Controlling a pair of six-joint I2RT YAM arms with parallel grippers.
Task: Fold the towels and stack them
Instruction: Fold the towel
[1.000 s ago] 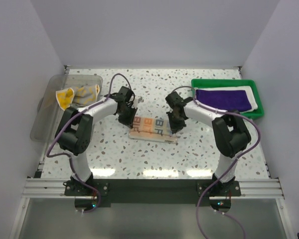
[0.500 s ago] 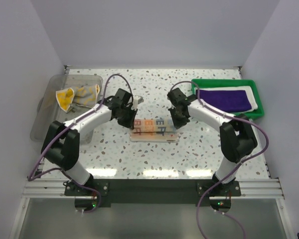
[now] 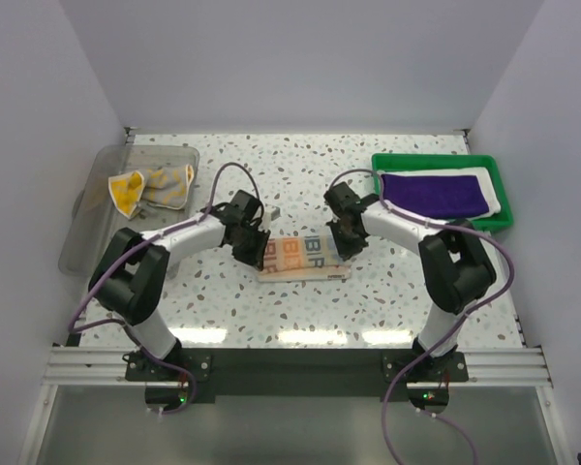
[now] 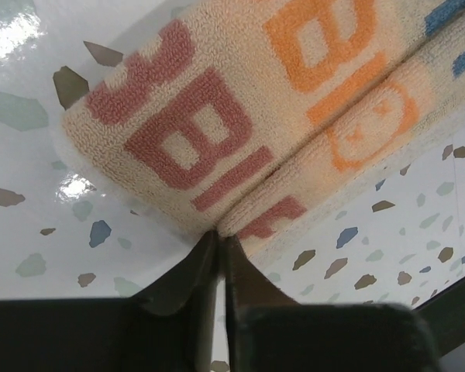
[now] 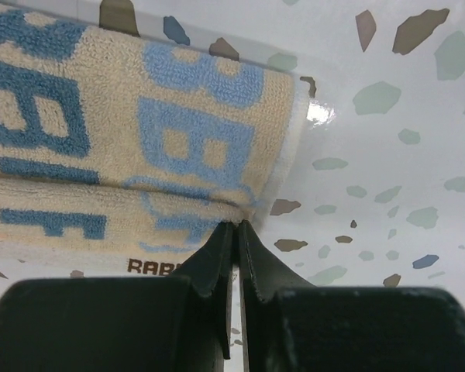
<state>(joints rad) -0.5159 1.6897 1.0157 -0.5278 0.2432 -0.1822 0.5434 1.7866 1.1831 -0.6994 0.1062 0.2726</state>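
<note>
Top view: fixed, high behind arm bases, looks down and forward over whole table [image 3: 397,291], far off.
Left wrist view: very near, low over table, faces out past left gripper [image 4: 219,236] at towel [image 4: 240,116], left end, red and orange letters.
Right wrist view: equally near, faces past right gripper [image 5: 235,226] at towel's right end, blue letters.
All three share towel and speckled tabletop.

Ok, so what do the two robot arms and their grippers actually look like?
Both the left arm and right arm have white links with chunky black joints. A purple cable loops along each. The left gripper and right gripper have black fingers tapering to thin tips. Black bases sit on a silver rail.
</note>
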